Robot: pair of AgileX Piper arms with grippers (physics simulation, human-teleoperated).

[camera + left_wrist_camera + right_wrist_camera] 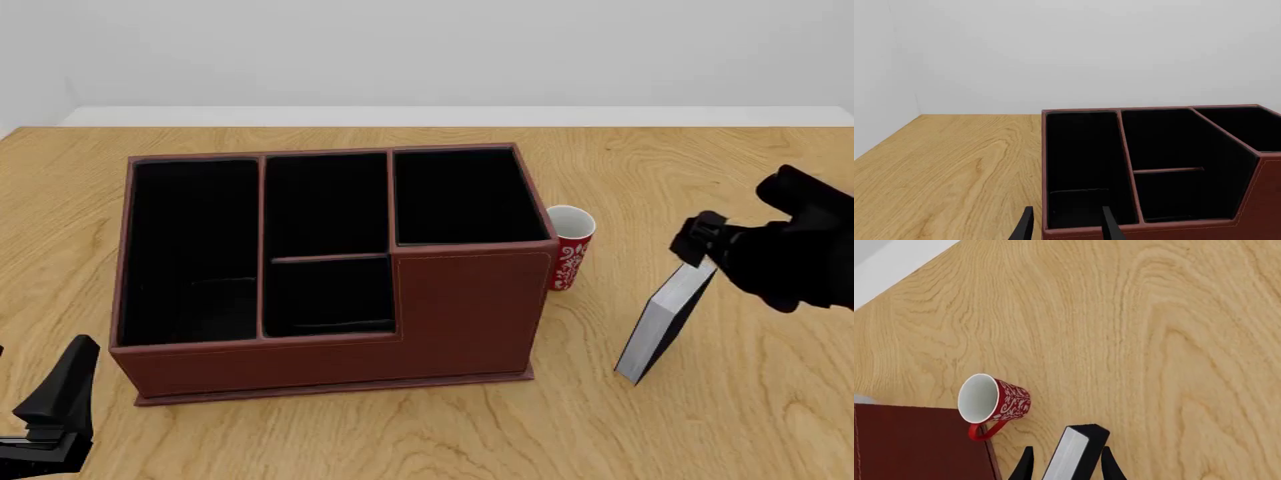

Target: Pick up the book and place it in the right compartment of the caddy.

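Note:
The black book (661, 325) with white page edges stands on edge on the table, right of the caddy (467, 310). My right gripper (697, 242) is open and straddles the book's top; in the right wrist view the book (1074, 452) sits between the fingers of this gripper (1067, 467), with a small gap on one side. The right compartment (461, 195) is black-lined and holds nothing. My left gripper (54, 400) is open and empty by the caddy's front left corner. In the left wrist view this gripper (1066, 227) faces the caddy's low front wall (1254, 210).
A small red-and-white cup (571, 250) stands against the caddy's right wall, between the caddy and the book; it also shows in the right wrist view (991, 400). The table's far edge meets a white wall.

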